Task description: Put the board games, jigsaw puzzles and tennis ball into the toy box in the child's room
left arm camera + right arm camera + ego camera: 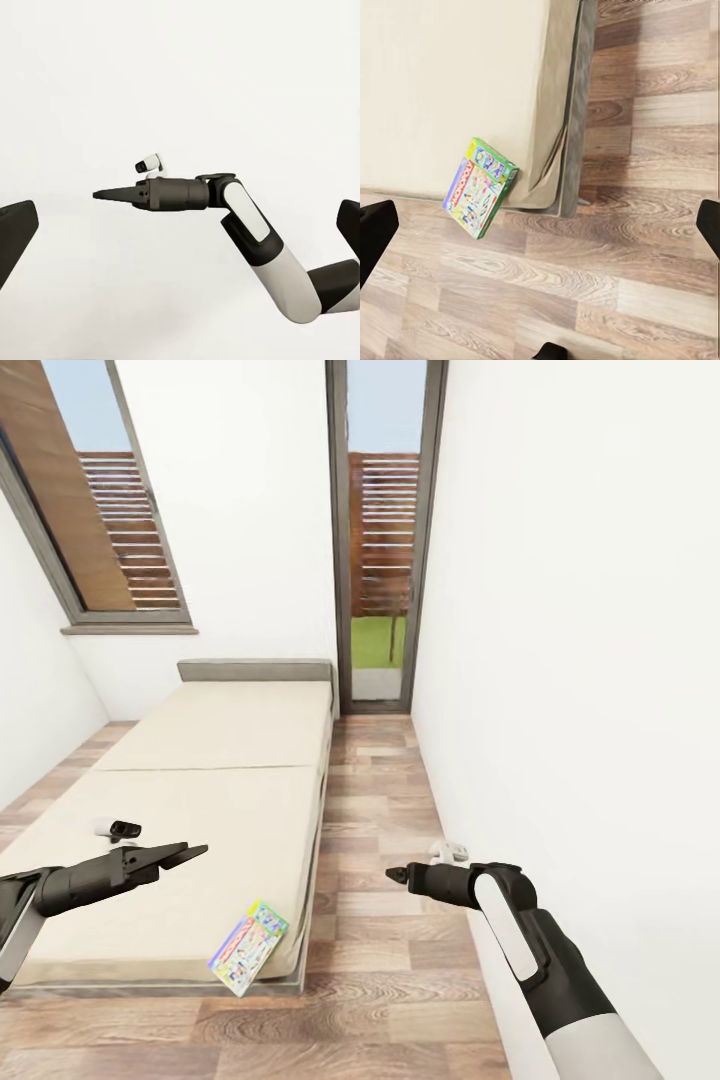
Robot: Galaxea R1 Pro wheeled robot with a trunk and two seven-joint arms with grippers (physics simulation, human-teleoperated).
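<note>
A Monopoly board game (248,947) lies tilted at the near right corner of the cream bed (210,780), hanging over its edge towards the wood floor. In the right wrist view the same carton (480,187) sits at the corner of the bed (450,82). My left gripper (185,852) hovers over the near left part of the bed, open and empty. My right gripper (396,875) hangs over the floor aisle right of the bed, above and right of the carton, with its fingers (375,236) spread wide. In the left wrist view the right gripper (101,195) points sideways.
A white wall (580,660) runs close along my right side. A narrow strip of plank floor (380,810) leads between bed and wall to a tall glass door (380,560). A window (100,500) is at the far left, above the grey headboard (255,670).
</note>
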